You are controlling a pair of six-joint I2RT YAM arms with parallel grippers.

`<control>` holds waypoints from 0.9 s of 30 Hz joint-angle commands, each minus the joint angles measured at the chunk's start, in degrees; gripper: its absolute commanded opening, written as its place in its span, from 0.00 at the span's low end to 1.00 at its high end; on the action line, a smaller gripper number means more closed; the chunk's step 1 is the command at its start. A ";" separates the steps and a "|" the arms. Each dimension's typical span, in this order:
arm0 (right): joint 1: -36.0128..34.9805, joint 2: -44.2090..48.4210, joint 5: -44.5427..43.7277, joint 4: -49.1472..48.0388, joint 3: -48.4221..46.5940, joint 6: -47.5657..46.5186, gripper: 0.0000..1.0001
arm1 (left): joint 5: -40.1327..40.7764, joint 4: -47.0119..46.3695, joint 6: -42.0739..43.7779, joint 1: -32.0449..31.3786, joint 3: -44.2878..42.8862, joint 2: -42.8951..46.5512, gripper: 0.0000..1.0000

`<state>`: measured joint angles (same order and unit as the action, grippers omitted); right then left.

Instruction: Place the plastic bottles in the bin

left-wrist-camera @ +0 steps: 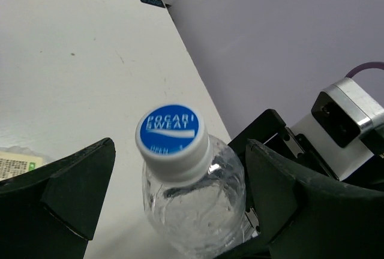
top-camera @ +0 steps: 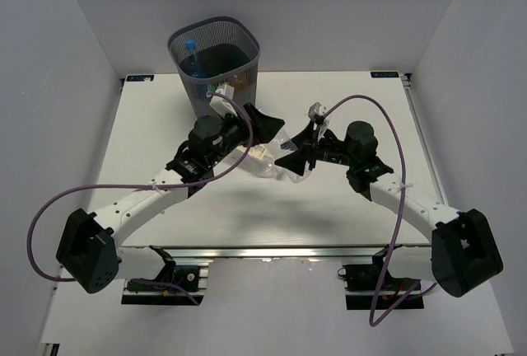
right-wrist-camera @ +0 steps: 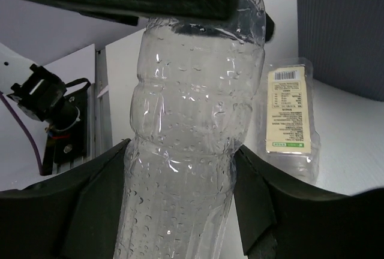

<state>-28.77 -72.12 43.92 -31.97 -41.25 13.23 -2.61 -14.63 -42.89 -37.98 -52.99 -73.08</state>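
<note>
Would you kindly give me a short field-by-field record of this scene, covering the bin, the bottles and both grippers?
bin: dark mesh, upright at the far side of the table
inside it: one blue-capped bottle visible
clear bottle: between both grippers at mid-table, white-and-blue cap on
left gripper: jaws open around the neck, gap on one side
right gripper: jaws closed on the body
cream-label bottle: lying on the table beside the held one

Clear bottle (left-wrist-camera: 198, 208) (blue cap (left-wrist-camera: 171, 128)), left pincer (left-wrist-camera: 177, 181) spread around it
</note>
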 commanded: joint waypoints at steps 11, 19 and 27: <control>-1.55 2.25 -1.38 -3.46 0.65 -0.66 0.45 | 0.06 -1.45 -1.22 -3.86 -2.29 -1.63 0.43; -1.55 4.00 -4.54 7.17 -2.07 -6.02 0.89 | 13.05 7.50 1.67 -3.86 -7.64 -1.01 0.31; -1.46 10.50 -8.06 14.74 -1.46 -9.99 0.89 | 24.65 18.75 9.57 -2.02 -22.14 -2.94 0.30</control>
<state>-30.00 -64.07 36.82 -19.77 -40.91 4.56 12.53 -0.01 -38.59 -41.45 -68.90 -76.36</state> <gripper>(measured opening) 0.894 0.670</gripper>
